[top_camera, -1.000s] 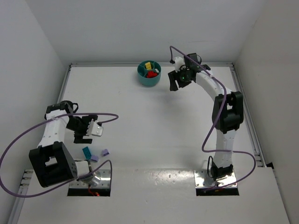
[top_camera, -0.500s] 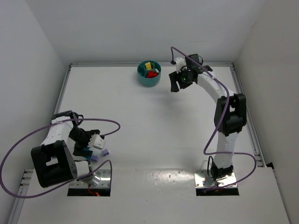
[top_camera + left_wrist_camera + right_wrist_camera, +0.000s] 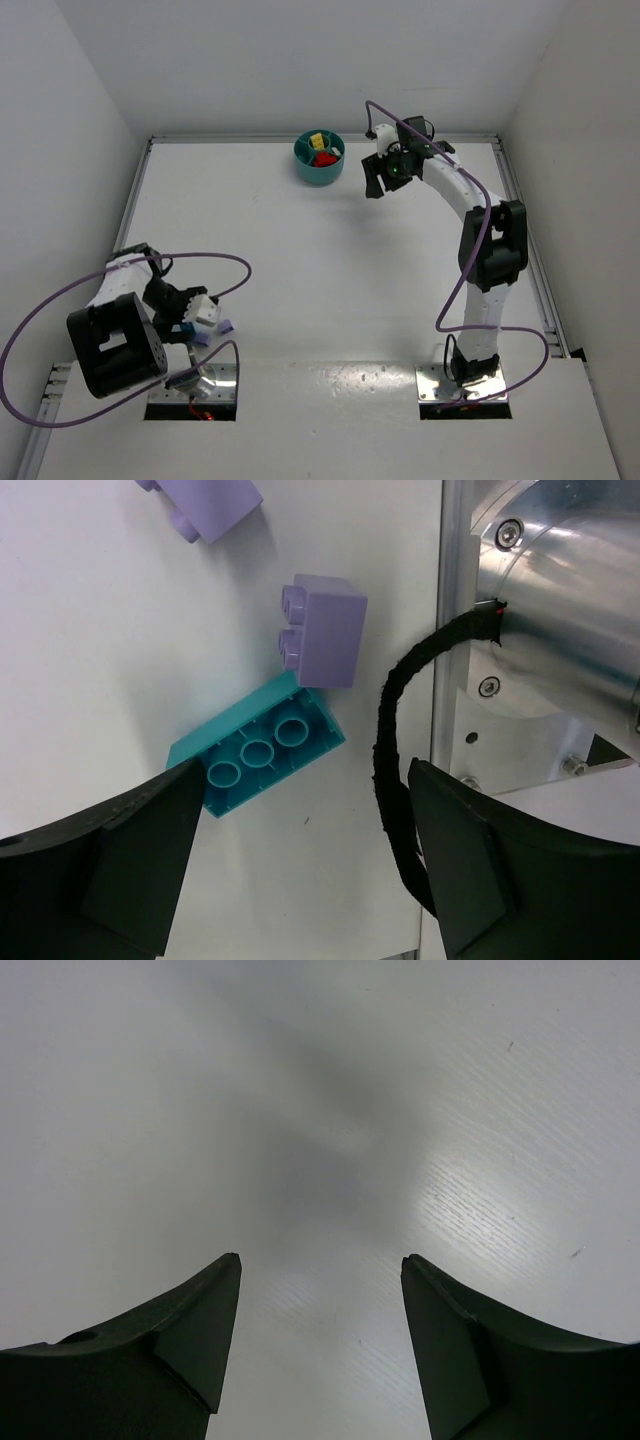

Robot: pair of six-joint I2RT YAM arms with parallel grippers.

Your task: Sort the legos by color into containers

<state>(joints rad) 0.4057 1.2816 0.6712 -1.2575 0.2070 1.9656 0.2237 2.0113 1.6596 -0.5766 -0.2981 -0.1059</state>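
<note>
One teal brick point(image 3: 258, 750) touches a purple brick point(image 3: 322, 630) by the counter's point(image 3: 90, 650) near-left corner, under my spread left pincer point(image 3: 303, 780); my right pincer point(image 3: 320, 1260) hangs spread near the far edge.

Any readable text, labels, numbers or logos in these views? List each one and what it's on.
No readable text in any view.
Purple brick: any embossing on its studs is too small to make out.
Teal brick: its hollow side faces the camera and shows no marks.
Teal bowl: too small in the top view to show any label.
Metal arm base: bare metal and screws, no print.
</note>
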